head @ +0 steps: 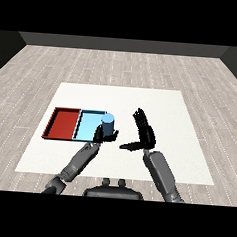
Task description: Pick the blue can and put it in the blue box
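The blue can (107, 122) is held upright in my left hand by the right end of the light blue tray (88, 125). Its base is hidden, so I cannot tell whether it rests on anything. My left hand (100, 135) grips the can's lower part, covering the base; its thumb and fingers are closed round the can. My right hand (145, 129) is a short way to the can's right, apart from it. It is open, with straight fingers pointing away from me and the thumb stretched left.
A red tray (63, 122) lies against the blue tray's left side. Both trays sit on the left half of the white table (166, 104), whose front edge runs just under my forearms.
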